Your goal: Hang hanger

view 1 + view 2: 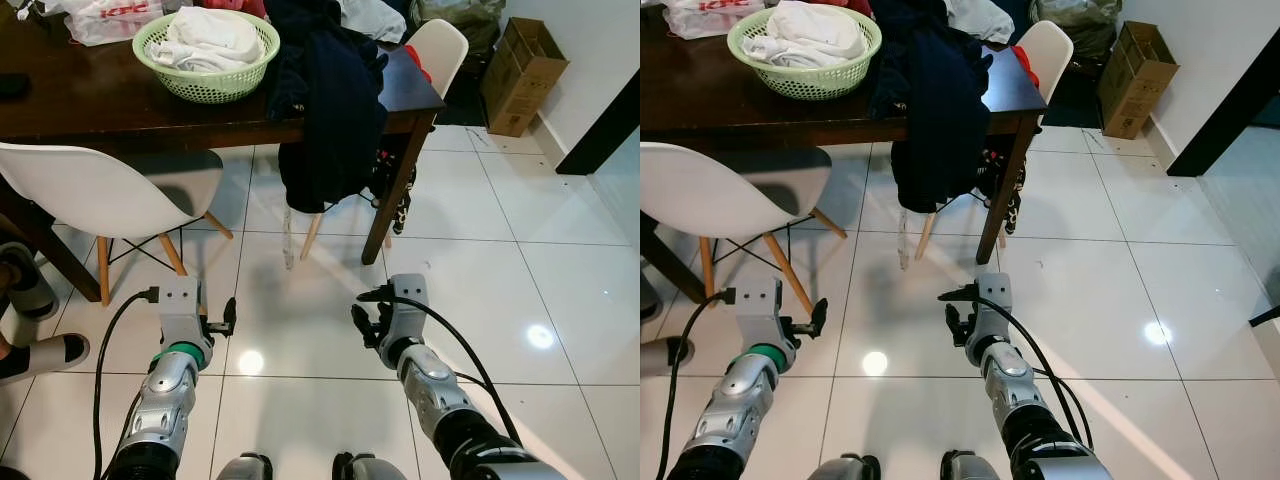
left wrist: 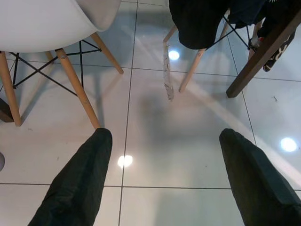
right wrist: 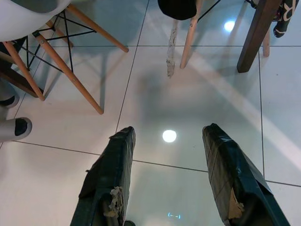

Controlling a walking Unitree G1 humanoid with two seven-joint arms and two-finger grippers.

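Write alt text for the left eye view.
Both grippers, left and right, hang open and empty over white tile floor, facing a dark table with a green laundry basket, draped dark clothing and white chairs.

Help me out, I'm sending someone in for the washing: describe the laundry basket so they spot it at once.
Go to the dark wooden table with white chairs around it. On top stands a round, pale green basket with lattice sides, heaped with white cloth. Dark garments draped over the table edge lie beside it; it is the only green thing there.
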